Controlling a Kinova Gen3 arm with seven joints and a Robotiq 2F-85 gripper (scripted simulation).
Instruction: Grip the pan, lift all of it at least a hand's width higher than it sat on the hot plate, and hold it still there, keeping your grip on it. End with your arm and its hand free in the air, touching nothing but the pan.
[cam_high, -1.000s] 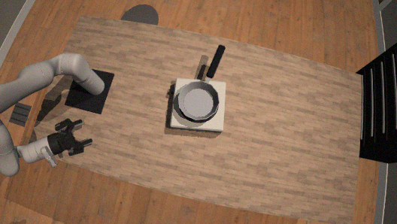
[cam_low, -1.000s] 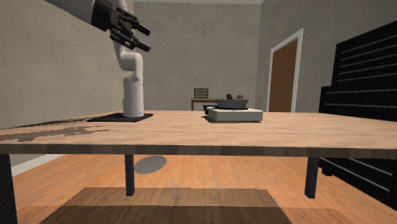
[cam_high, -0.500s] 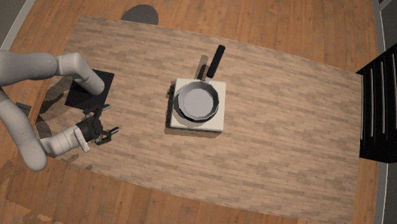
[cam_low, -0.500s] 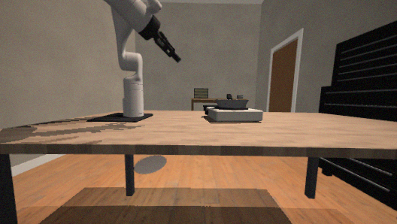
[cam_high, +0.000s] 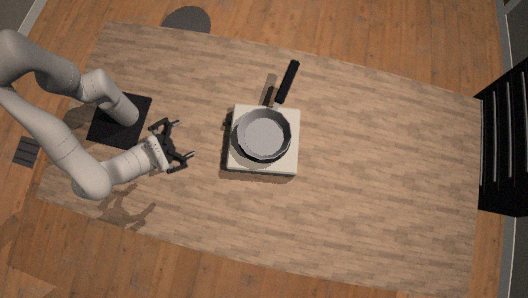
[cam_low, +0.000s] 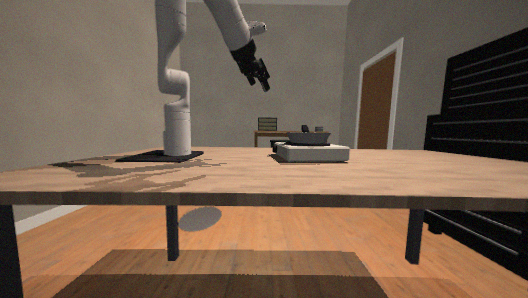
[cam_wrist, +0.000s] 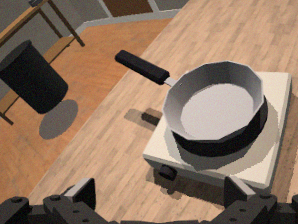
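A grey pan (cam_high: 263, 134) with a black handle (cam_high: 286, 81) sits on a white hot plate near the middle of the wooden table. The handle points to the table's far edge. My gripper (cam_high: 182, 138) is open and empty, high above the table and well to the left of the hot plate. In the side view the gripper (cam_low: 261, 76) hangs far above the pan (cam_low: 309, 137) and the hot plate (cam_low: 313, 152). The wrist view looks down on the pan (cam_wrist: 213, 106), its handle (cam_wrist: 140, 67) and the hot plate (cam_wrist: 222, 145), with my finger bases along the bottom edge.
The arm's black base plate (cam_high: 119, 120) lies at the table's left end. A black shelf unit (cam_high: 505, 140) stands past the right end. A dark round stool (cam_wrist: 31, 76) and a small side table (cam_low: 267, 132) stand on the floor beyond the table.
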